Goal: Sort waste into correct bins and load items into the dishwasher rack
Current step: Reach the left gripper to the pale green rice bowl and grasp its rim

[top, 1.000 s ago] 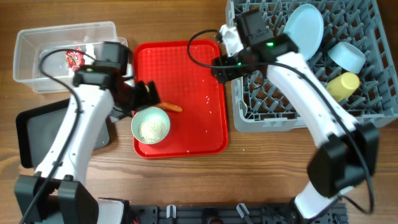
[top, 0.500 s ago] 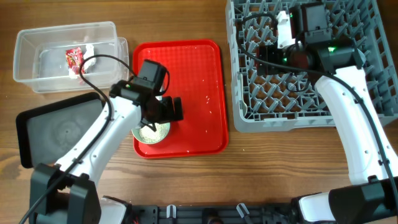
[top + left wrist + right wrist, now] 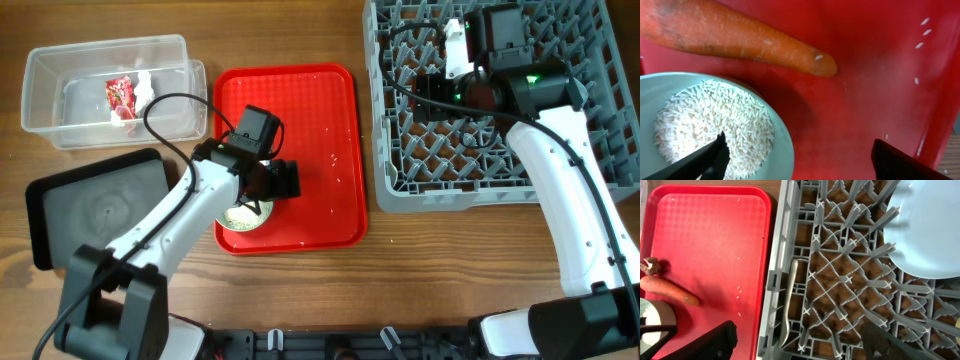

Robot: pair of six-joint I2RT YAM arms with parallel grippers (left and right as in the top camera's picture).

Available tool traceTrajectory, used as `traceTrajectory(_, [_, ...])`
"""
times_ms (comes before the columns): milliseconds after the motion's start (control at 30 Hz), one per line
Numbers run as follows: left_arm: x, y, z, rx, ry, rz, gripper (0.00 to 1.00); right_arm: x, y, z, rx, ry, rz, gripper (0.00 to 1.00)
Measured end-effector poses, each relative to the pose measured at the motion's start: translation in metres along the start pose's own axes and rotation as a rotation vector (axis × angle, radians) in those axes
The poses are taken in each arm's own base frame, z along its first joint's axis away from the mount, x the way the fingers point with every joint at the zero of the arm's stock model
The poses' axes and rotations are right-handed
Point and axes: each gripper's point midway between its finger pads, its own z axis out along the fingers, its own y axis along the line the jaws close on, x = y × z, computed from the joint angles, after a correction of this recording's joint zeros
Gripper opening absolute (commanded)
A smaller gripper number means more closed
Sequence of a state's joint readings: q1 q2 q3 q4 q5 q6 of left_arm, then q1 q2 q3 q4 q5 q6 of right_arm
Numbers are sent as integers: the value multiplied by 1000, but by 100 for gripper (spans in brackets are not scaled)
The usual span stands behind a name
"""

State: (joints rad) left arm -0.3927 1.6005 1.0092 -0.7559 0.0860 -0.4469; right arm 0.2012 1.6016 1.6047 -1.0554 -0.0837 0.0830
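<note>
Wrapper [image 3: 119, 95] lies in the tub [image 3: 35, 90], plate [image 3: 930, 230] and spoon [image 3: 790, 300] in the rack [image 3: 840, 280]; carrot [image 3: 735, 37] and rice-filled bowl [image 3: 782, 145] await sorting on the red tray [image 3: 320, 120], left jaws and right jaws wide open, empty.

Nothing legible anywhere; any print on the red snack wrapper [image 3: 119, 94] is too small to read.

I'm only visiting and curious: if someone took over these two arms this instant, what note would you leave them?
Left gripper: open, empty, above the carrot and pale green bowl of rice on the red tray.
Right gripper: open, empty, over the dishwasher rack.
Done: wrapper and tissue in clear tub; plate and spoon in rack.
Left: bin carrot and rice, rack the bowl.
</note>
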Motion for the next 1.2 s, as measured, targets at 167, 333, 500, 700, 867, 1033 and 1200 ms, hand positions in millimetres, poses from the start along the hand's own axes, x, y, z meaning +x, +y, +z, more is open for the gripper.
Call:
traceTrajectory(167, [-1,2,14,-13,16,-11,57,0,0,0,0,0,0,82])
traceTrajectory(333, [-3,1,18,-15,10,-11,45,0,0,0,0,0,0,82])
traceTrajectory(500, [-3,2,19,-15,10,-10,50,0,0,0,0,0,0,82])
traceTrajectory(700, [6,7,27,-30,37,-15,49,0,0,0,0,0,0,82])
traceTrajectory(867, [5,8,30,-30,38,-17,28,0,0,0,0,0,0,82])
traceTrajectory(1033, [4,7,30,-29,30,-16,10,0,0,0,0,0,0,82])
traceTrajectory(1200, [3,9,29,-41,24,-14,4,0,0,0,0,0,0,82])
